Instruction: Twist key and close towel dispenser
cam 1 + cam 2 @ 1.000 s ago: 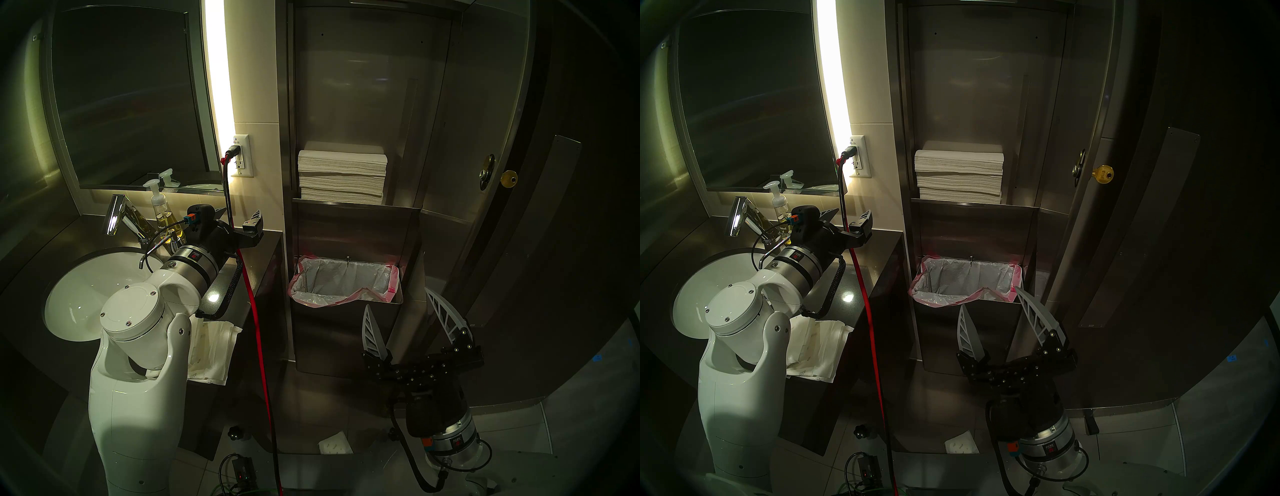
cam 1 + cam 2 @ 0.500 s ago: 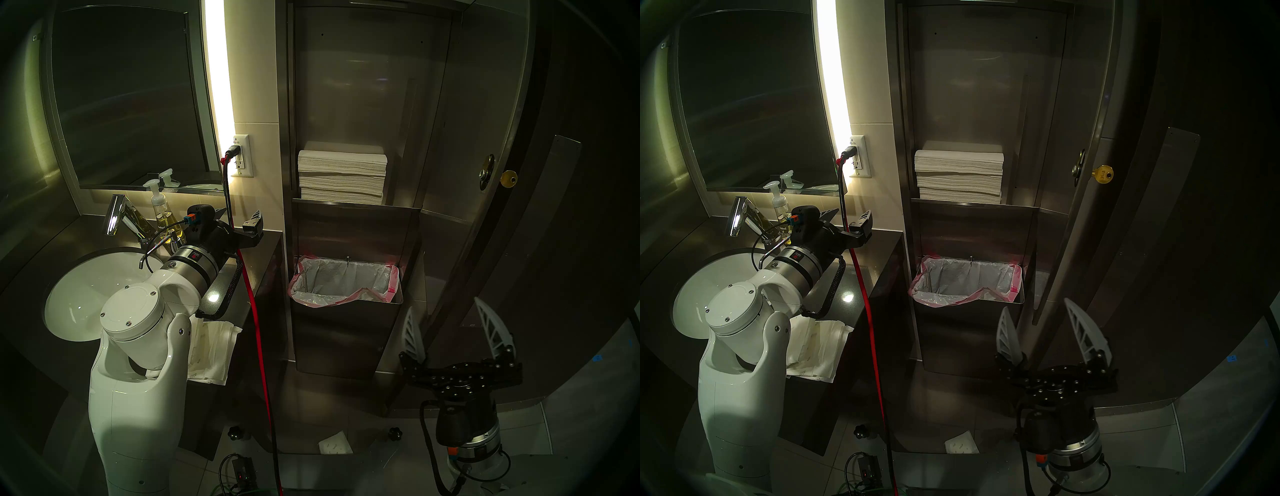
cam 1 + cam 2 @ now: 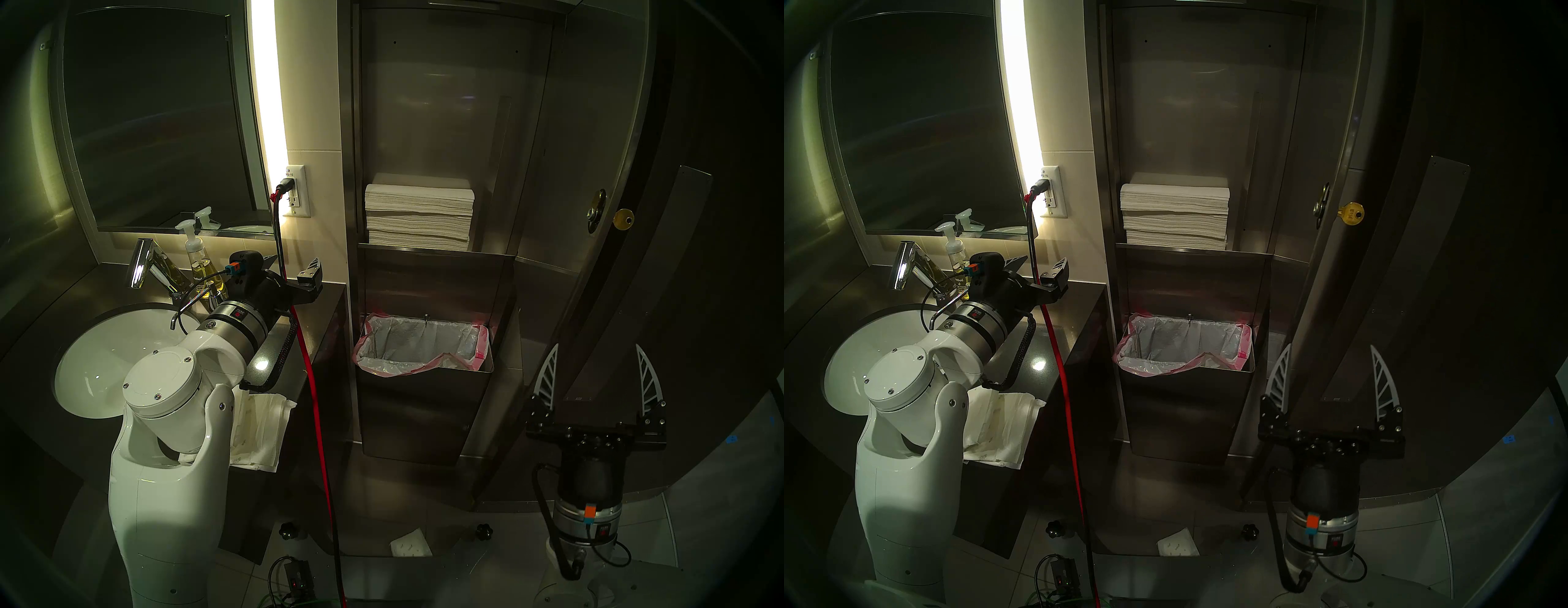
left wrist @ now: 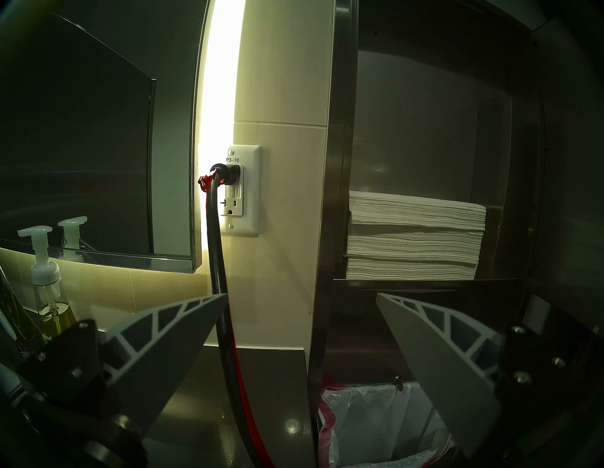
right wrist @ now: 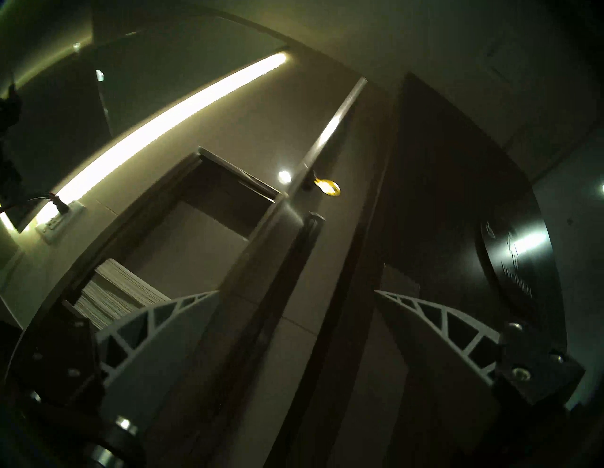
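Note:
The towel dispenser (image 3: pixel 445 127) is a tall steel wall cabinet with its long door (image 3: pixel 564 148) swung open to the right. White folded towels (image 3: pixel 420 216) are stacked inside and also show in the left wrist view (image 4: pixel 415 235). The brass key (image 3: pixel 623 219) sticks out of the round lock (image 3: pixel 594 214) on the door; it also shows in the right wrist view (image 5: pixel 328 187). My right gripper (image 3: pixel 597 346) is open and points up, far below the key, with the door's edge by its left finger. My left gripper (image 3: pixel 292 263) is open and empty over the counter, left of the cabinet.
A waste bin with a red-edged liner (image 3: pixel 424 344) sits in the cabinet's lower part. A red and black cable (image 3: pixel 314 403) hangs from the wall outlet (image 3: pixel 295 191). The sink (image 3: pixel 97 361), faucet (image 3: pixel 142 263) and soap bottle (image 3: pixel 199 259) are at left. A dark room door (image 3: pixel 679 254) stands at right.
My right gripper has moved right and turned upright, from in front of the bin to beside the open door's edge. The left arm, door and key have not moved.

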You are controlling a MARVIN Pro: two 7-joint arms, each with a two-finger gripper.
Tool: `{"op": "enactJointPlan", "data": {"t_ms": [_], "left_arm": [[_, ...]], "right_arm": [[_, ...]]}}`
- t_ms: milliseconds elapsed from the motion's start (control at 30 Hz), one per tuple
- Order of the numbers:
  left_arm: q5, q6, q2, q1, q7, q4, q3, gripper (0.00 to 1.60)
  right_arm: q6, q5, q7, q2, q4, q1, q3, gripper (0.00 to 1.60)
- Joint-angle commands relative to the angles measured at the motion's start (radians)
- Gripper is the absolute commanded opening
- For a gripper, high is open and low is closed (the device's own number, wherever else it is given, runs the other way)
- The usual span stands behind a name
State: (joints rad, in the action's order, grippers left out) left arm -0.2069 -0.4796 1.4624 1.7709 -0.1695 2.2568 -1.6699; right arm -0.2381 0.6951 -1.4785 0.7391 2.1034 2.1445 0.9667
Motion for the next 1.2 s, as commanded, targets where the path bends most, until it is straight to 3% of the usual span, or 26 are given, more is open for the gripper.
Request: {"op": "enactJointPlan", "data": {"t_ms": [0,267,367,633,767,900,1167], "left_arm": [[0.0,0.001,0.0,-0.004,0.0,0.01,0.0,1.6],[0.0,0.001,0.0,-0.004,0.0,0.01,0.0,1.6],[0.0,0.001,0.0,-0.004,0.0,0.01,0.0,1.6],[0.0,0.001,0.0,-0.004,0.0,0.01,0.0,1.6],[0.0,0.001,0.0,-0.004,0.0,0.01,0.0,1.6],[0.0,0.001,0.0,-0.004,0.0,0.009,0.0,1.6],[0.0,0.001,0.0,-0.004,0.0,0.009,0.0,1.6]], "right_arm": [[-0.103,0.028,0.01,0.001,-0.001,-0.074,-0.014,1.6],[-0.262,-0.023,0.088,-0.082,0.03,-0.116,-0.046,1.6],[-0.315,-0.057,0.099,-0.078,0.045,-0.123,-0.026,1.6],[-0.371,-0.194,0.161,-0.069,0.044,-0.127,0.035,1.6],[-0.461,-0.324,0.214,-0.117,0.075,-0.127,0.02,1.6],[-0.544,-0.487,0.329,-0.144,0.084,-0.134,-0.004,1.6],[-0.653,-0.705,0.513,-0.223,0.116,-0.192,-0.051,1.6]]}}
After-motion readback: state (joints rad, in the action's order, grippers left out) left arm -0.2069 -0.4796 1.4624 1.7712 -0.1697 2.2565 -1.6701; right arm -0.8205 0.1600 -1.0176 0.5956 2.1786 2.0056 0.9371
